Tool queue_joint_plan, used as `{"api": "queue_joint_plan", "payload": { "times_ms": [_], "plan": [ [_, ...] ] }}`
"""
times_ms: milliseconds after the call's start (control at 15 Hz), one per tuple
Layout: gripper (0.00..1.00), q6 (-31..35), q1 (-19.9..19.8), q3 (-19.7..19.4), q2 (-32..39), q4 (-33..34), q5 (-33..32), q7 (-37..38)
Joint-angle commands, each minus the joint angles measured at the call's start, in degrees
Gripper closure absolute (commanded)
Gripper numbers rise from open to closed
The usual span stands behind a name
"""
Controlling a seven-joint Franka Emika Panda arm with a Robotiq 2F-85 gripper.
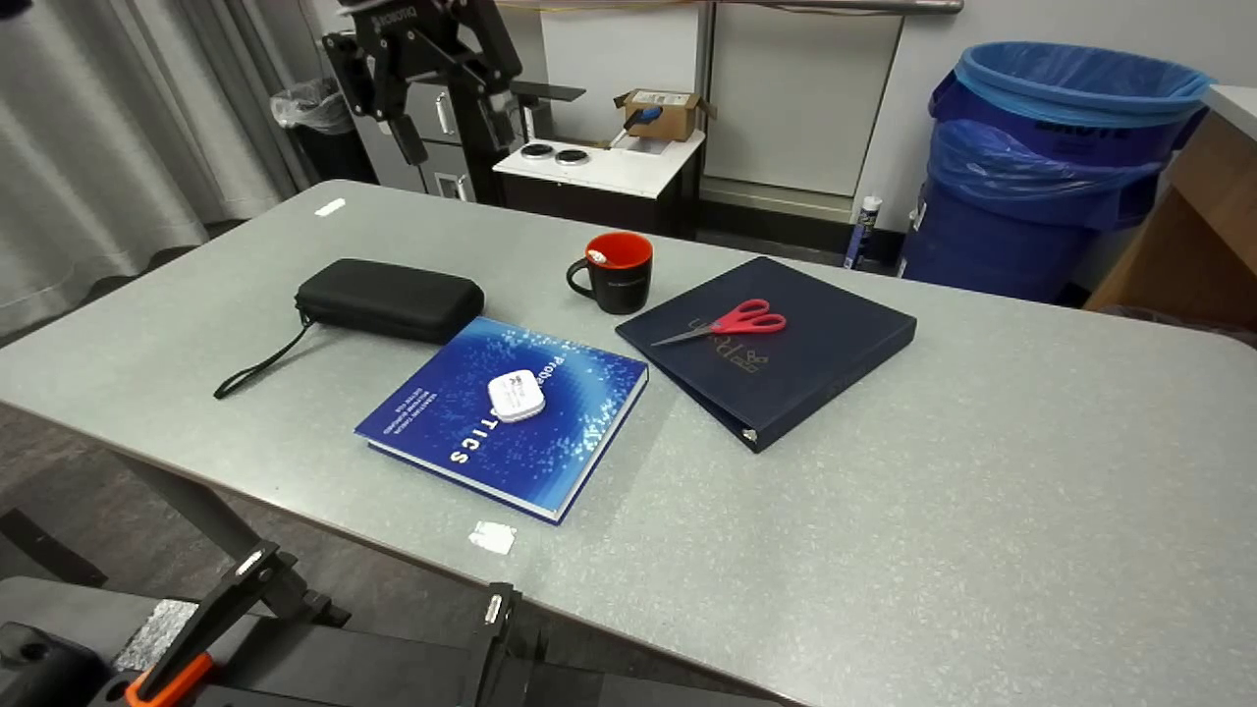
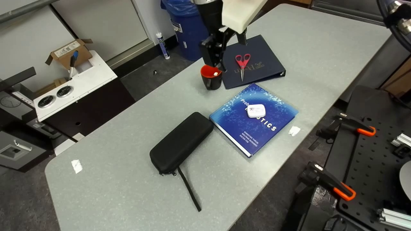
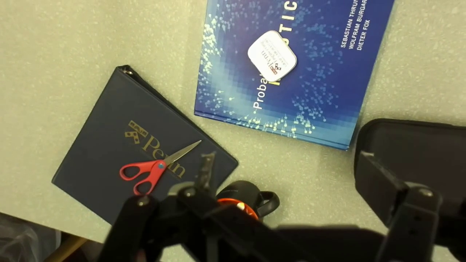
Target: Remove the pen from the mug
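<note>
Your claw [image 1: 460, 142] hangs in the air, its jaws spread wide apart. Going left to right in an exterior view, you have the black case [image 1: 388, 299] on the left of the table [image 1: 982, 471]. Just right of it and nearer lies the blue book [image 1: 570, 442], with a white tin [image 1: 517, 395] on its cover. Farther back, the mug [image 1: 621, 293] stands upright, dark outside and red inside, its handle turned left. You see the pale end of the pen [image 1: 597, 257] in the mug, at the rim on the handle side; the rest is hidden. Right of the mug you have the dark binder [image 1: 825, 363], with the red-handled scissors [image 1: 727, 322] lying on it. Beyond the table, far right, stands a blue bin [image 1: 1002, 241].
</note>
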Motion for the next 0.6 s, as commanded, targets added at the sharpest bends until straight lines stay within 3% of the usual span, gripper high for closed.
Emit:
{"api": "queue_joint_plan", "payload": {
  "times_ms": [0,267,533],
  "plan": [
    [0.00,2.2,0.2,-3.2,7.4,5.0,0.2,3.9],
    [0.00,5.7,0.1,-7.8,18.4,12.8,1.9,7.9],
    [0.00,4.2,0.2,-9.9,29.2,22.5,9.1,6.9]
  ]
}}
